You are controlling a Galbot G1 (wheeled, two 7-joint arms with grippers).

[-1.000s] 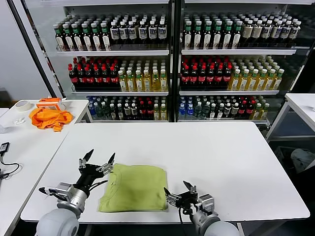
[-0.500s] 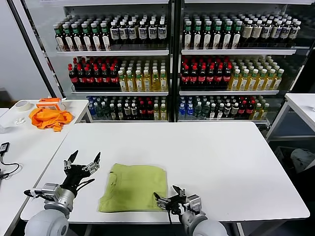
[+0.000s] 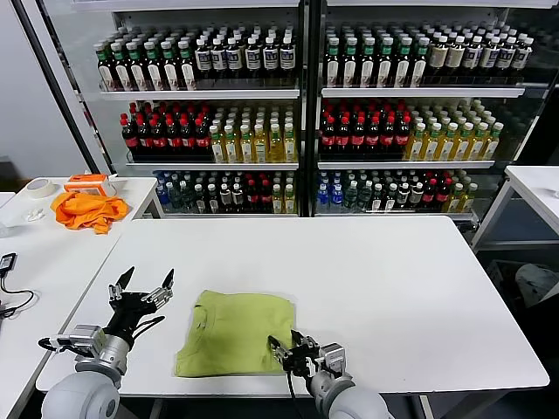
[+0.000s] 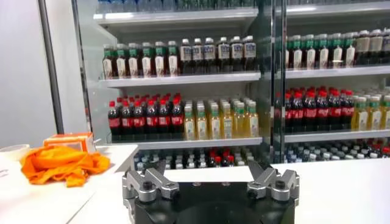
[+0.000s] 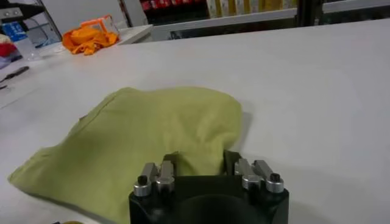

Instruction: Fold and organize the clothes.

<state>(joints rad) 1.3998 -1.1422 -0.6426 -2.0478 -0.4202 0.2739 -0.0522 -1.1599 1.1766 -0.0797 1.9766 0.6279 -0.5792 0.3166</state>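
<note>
At the right gripper (image 3: 291, 353), jaws part-closed over its near-right edge, the shirt (image 3: 234, 332) spreads leftward; left gripper (image 3: 140, 291) hangs open beside it.

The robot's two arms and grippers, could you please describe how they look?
Both arms are rounded light grey shells. The left gripper has slim black pointed fingers on silver metal hardware, with thin black cables. The right gripper is black with silver bolted knuckles.
</note>
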